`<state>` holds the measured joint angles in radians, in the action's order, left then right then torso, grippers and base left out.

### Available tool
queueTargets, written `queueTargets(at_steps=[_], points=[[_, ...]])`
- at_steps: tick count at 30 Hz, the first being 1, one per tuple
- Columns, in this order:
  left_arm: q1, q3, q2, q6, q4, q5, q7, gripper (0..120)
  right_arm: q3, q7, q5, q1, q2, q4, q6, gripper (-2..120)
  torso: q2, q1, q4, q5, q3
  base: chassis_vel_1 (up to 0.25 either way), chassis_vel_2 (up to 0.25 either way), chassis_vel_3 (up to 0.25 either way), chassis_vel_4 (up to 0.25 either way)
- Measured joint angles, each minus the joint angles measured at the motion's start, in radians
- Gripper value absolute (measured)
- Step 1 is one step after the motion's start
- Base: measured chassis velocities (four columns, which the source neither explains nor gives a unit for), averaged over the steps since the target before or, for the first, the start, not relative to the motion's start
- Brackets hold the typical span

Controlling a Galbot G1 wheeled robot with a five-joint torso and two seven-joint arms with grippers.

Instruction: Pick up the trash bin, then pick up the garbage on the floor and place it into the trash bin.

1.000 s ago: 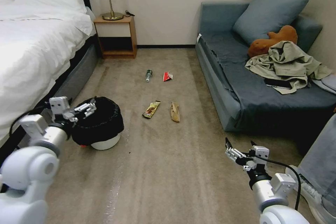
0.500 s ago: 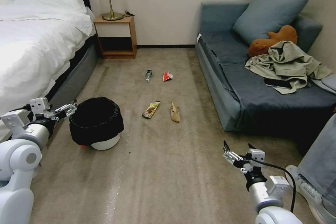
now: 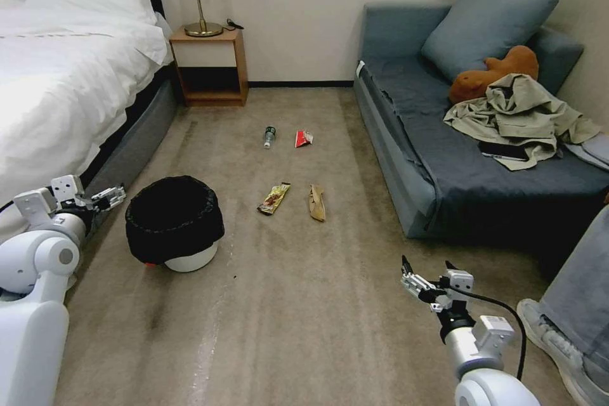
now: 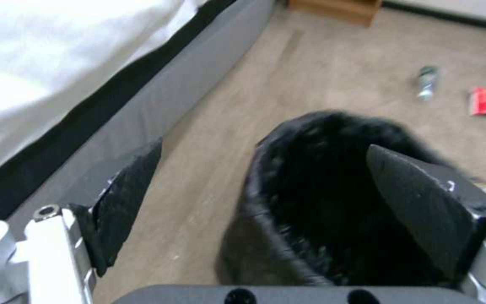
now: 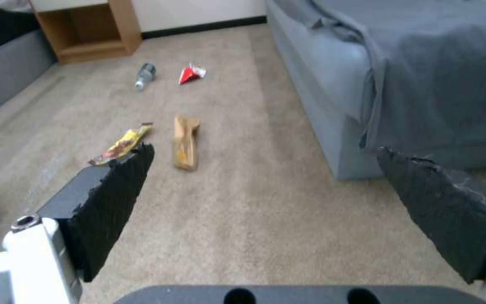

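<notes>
Carpet (image 3: 304,304) lane runs between bed (image 3: 57,76) at 10 o'clock and sofa (image 3: 457,158) at 2 o'clock. Trash bin (image 3: 174,222) stands at 9 o'clock; left gripper (image 3: 108,196), jaws spread, is just beside its rim. Right gripper (image 3: 424,276) hangs low at 5 o'clock, jaws apart. Garbage (image 3: 274,198) lies at 12 o'clock, well apart.

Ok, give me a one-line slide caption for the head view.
Left pincer open beside the trash bin, right pincer open over carpet, four litter pieces ahead.

White rounded arm shells, silver wrist hardware, black cable on right arm; black textured fingers (image 5: 114,198).
</notes>
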<state>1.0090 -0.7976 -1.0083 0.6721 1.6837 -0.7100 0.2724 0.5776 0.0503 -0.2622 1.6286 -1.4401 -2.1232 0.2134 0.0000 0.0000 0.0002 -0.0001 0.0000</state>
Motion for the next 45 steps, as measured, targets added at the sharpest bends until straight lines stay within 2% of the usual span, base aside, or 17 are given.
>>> queueTargets(at_steps=[1, 3, 4, 9, 10, 13, 17, 19, 29, 36, 45], points=[[0.0, 0.0, 0.0, 0.0, 0.0, 0.0, 0.0, 98, 0.0, 0.0, 0.0, 0.0, 0.0, 0.0, 0.0, 100, 0.0, 0.0, 0.0, 0.0, 0.0, 0.0, 0.0, 0.0, 0.0], [-0.029, 0.029, -0.004, -0.004, -0.069, 0.029, -0.003, 98, -0.004, 0.0, 0.007, -0.003, -0.004, 0.013, -0.001, 100, 0.0, 0.0, -0.0001, 0.0, 0.0, 0.0, 0.0, 0.0, 0.0], [-0.029, 0.029, -0.004, -0.004, -0.069, 0.029, -0.003, 98, -0.004, 0.0, 0.007, -0.003, -0.004, 0.013, -0.001, 100, 0.0, 0.0, -0.0001, 0.0, 0.0, 0.0, 0.0, 0.0, 0.0], [-0.086, 0.089, -0.027, -0.025, -0.179, 0.082, -0.013, 98, -0.002, 0.0, 0.01, -0.005, -0.011, 0.022, -0.002, 100, 0.0, 0.0, -0.0002, 0.0001, 0.0, 0.0, 0.0, 0.0, 0.0], [-0.086, 0.089, -0.027, -0.025, -0.179, 0.082, -0.013, 98, -0.002, 0.0, 0.01, -0.005, -0.011, 0.022, -0.002, 100, 0.0, 0.0, -0.0002, 0.0001, 0.0, 0.0, 0.0, 0.0, 0.0], [-0.121, 0.124, -0.04, -0.04, -0.246, 0.116, -0.024, 98, 0.005, 0.001, 0.011, -0.001, -0.014, 0.027, -0.005, 100, 0.0, 0.0, -0.0002, 0.0001, 0.0, 0.0, 0.0, 0.0, 0.0], [-0.137, 0.139, -0.047, -0.047, -0.278, 0.128, -0.026, 97, 0.007, 0.001, 0.012, 0.001, -0.015, 0.031, -0.008, 100, 0.0, 0.0, -0.0002, 0.0001, 0.0, 0.0, 0.0, 0.0, 0.0], [-0.162, 0.161, -0.058, -0.058, -0.332, 0.149, -0.026, 97, 0.011, 0.001, 0.015, 0.004, -0.016, 0.037, -0.013, 100, 0.0, 0.0, -0.0003, 0.0002, 0.0, 0.0, 0.0, 0.0, 0.0], [-0.194, 0.187, -0.078, -0.069, -0.412, 0.164, -0.029, 98, -0.003, 0.002, 0.038, 0.019, -0.026, 0.042, -0.025, 100, 0.0, 0.0, -0.0002, 0.0001, 0.0, 0.0, 0.0, 0.0, 0.0], [-0.195, 0.19, -0.083, -0.069, -0.423, 0.165, -0.029, 97, -0.014, 0.002, 0.05, 0.027, -0.031, 0.043, -0.031, 100, 0.0, 0.0, -0.0002, 0.0002, 0.0, 0.0, 0.0, 0.0, 0.0], [-0.208, 0.195, -0.089, -0.073, -0.472, 0.165, -0.033, 95, -0.029, 0.001, 0.053, 0.041, -0.033, 0.04, -0.033, 100, 0.0, 0.0, -0.0002, 0.0009, 0.0, 0.0, 0.0, 0.0, 0.0]])
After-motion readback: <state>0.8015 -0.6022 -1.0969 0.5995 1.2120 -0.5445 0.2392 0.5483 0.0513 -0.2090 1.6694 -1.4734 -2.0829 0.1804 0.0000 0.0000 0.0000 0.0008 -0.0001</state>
